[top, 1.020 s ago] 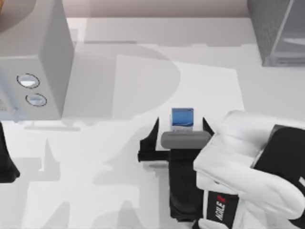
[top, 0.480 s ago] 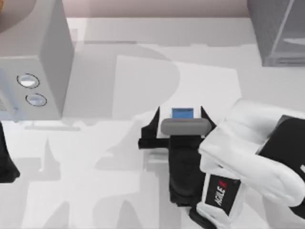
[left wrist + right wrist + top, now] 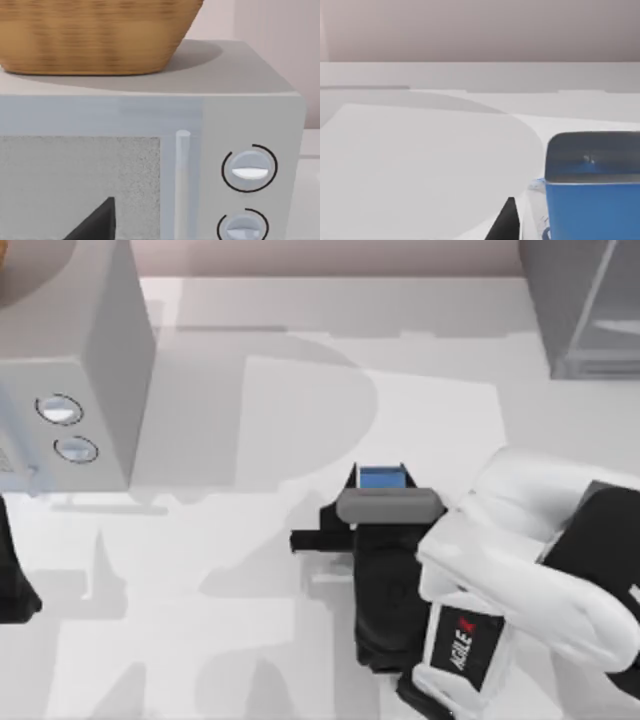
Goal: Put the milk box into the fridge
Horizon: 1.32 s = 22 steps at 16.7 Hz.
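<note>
Right end effector sits mid-bench, a bit right of centre, w/ its dark fingers pressed in against both sides of the milk box, i.e. pinching it. The box is a small blue carton; from the top view just its blue top shows past the grey wrist bar, between the fingers. Right wrist view has the carton up close, blue body w/ a darker top face, and one dark fingertip just beside it, over the white bench. Can't tell if the carton is touching the bench or lifted. Fridge is at the far right corner of the bench, dark grey speckled cabinet w/ pale frame edge, well apart from the box. Light grey appliance w/ two round dials stands at the far left; left wrist view looks at its front, w/ a wicker basket resting on top. Left arm is parked at the left edge; its end effector is dark and can't tell how its fingers stand.
</note>
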Tool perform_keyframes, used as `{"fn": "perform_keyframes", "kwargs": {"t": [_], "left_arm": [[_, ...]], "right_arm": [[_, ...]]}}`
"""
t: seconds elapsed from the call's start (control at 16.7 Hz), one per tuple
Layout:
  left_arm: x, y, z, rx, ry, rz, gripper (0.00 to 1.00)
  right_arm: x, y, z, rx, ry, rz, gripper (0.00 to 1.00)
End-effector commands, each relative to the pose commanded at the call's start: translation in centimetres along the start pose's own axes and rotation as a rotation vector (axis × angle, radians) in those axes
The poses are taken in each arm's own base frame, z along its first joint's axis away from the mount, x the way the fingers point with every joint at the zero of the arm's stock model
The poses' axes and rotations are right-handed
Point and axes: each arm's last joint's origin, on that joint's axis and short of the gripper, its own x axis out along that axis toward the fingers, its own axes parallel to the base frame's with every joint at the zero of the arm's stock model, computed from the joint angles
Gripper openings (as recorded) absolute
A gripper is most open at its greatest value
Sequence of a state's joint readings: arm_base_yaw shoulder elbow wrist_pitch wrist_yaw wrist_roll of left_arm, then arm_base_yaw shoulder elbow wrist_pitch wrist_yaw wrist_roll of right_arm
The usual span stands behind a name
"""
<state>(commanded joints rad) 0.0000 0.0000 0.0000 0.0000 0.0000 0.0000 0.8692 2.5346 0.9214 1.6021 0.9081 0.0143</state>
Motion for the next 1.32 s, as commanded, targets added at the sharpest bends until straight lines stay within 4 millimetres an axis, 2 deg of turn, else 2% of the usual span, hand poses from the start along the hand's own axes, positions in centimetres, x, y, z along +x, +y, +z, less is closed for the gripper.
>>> {"fn": "perform_keyframes", "kwargs": {"t": [0.18, 0.24, 0.84, 1.02, 1.32], "left_arm": [[0.0, 0.0, 0.0, 0.000, 0.000, 0.000, 1.00], [0.0, 0.0, 0.0, 0.000, 0.000, 0.000, 1.00], [0.0, 0.0, 0.0, 0.000, 0.000, 0.000, 1.00], [0.0, 0.0, 0.0, 0.000, 0.000, 0.000, 1.00], [0.0, 0.0, 0.0, 0.000, 0.000, 0.000, 1.00]], "right_arm": [[0.0, 0.0, 0.0, 0.000, 0.000, 0.000, 0.02], [0.0, 0.0, 0.0, 0.000, 0.000, 0.000, 0.00], [-0.1, 0.2, 0.4, -0.003, 0.002, 0.007, 0.00], [0.1, 0.6, 2.8, -0.017, 0.009, 0.016, 0.00], [0.4, 0.6, 10.9, -0.001, -0.003, 0.005, 0.00]]}}
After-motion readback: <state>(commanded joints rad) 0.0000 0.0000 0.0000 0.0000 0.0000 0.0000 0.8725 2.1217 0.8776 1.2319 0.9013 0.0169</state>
